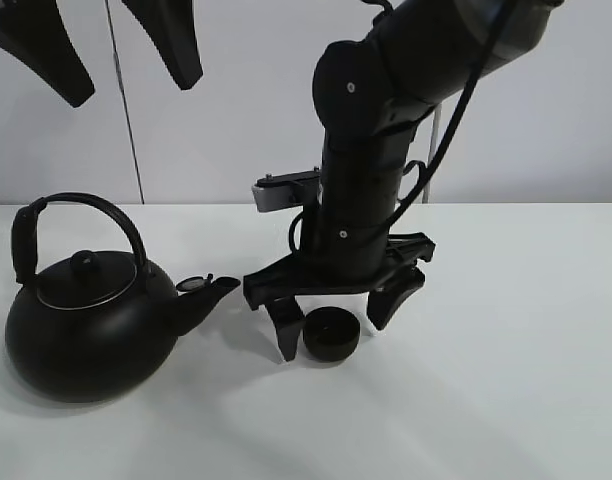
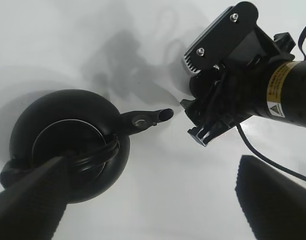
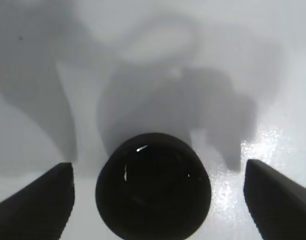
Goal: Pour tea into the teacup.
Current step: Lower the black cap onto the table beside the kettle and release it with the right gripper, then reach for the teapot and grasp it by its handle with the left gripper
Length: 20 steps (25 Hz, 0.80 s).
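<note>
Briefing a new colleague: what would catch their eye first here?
A big black kettle sits left on the white table, spout aimed toward the small teacup at centre. The right gripper straddles that cup, open, fingers clear of it.

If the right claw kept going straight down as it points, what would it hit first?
Likely the table: the right gripper's open fingers straddle the teacup, which would pass between them. Depth is unclear.
</note>
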Each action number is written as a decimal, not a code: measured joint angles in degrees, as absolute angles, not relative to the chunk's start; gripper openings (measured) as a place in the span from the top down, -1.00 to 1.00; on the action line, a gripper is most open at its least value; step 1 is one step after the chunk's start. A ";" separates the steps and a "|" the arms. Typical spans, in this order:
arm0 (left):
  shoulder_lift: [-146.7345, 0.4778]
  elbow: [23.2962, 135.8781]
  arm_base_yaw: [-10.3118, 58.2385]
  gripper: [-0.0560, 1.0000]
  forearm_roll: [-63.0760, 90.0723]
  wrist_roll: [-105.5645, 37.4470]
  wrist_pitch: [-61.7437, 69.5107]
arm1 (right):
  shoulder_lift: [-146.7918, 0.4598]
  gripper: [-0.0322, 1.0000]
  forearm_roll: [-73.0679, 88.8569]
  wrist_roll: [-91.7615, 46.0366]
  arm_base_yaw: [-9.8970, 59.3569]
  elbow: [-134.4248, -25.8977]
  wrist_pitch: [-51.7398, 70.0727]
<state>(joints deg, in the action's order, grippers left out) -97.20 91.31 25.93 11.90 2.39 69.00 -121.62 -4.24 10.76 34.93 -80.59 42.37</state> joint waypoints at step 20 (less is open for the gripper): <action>-97.20 91.31 25.93 -0.33 11.90 2.39 68.98 | -108.95 -0.33 -5.98 15.49 28.17 -89.75 57.63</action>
<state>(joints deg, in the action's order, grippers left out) -97.20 91.31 25.93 11.90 2.39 68.98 -108.95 -5.98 15.49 28.17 -89.75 57.63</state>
